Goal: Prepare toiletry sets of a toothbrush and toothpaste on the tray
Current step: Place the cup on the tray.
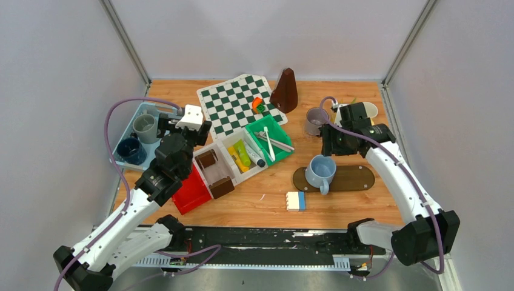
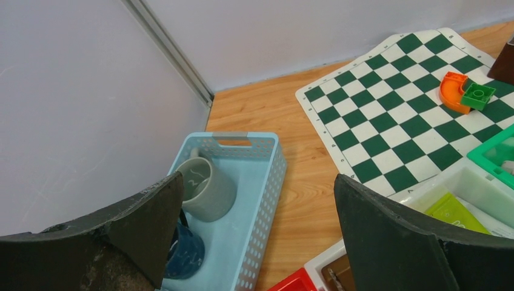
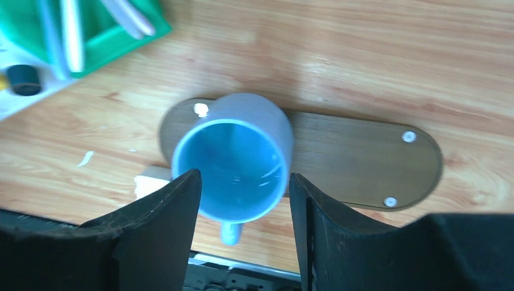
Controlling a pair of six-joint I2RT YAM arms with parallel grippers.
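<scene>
A light blue mug (image 1: 319, 170) stands empty on a brown oval board (image 1: 351, 179). My right gripper (image 1: 330, 145) hangs open above it; in the right wrist view the mug (image 3: 233, 160) shows between the spread fingers (image 3: 182, 206). My left gripper (image 1: 174, 125) is open and empty beside the pale blue tray (image 1: 124, 124), which holds a grey-green mug (image 1: 145, 127) and a dark blue mug (image 1: 130, 150). Whitish toothbrushes (image 1: 270, 142) lie in a green bin. Yellow and green tubes (image 1: 241, 154) lie in a white bin. A grey mug (image 1: 315, 120) and a partly hidden pale yellow mug (image 1: 370, 109) stand at the back right.
A chessboard mat (image 1: 233, 103) with orange and green bricks (image 1: 259, 104) lies at the back, next to a dark brown cone-shaped object (image 1: 285, 91). A red bin (image 1: 191, 193) and brown blocks (image 1: 213, 167) sit under my left arm. A white-and-blue block (image 1: 296, 200) lies at the front.
</scene>
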